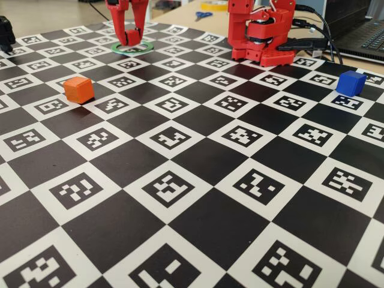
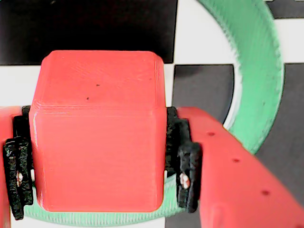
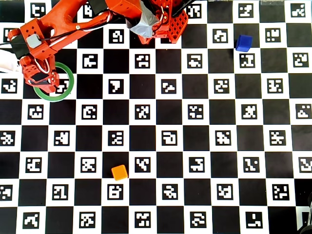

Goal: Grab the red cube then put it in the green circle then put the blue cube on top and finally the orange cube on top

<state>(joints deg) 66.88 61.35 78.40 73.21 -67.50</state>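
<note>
Gripper clamped on red cube over green circle, orange cube and blue cube well apart on checkered board

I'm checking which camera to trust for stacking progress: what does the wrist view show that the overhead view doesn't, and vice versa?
Only the wrist view shows the small matte red cube clamped in the gripper. Only the overhead view shows the small deep-blue cube, the bright orange cube and the arm's red base. Both show the thin light-green ring on the checkered marker board.

red cube hiding part of green circle, ring cropped at top
</note>
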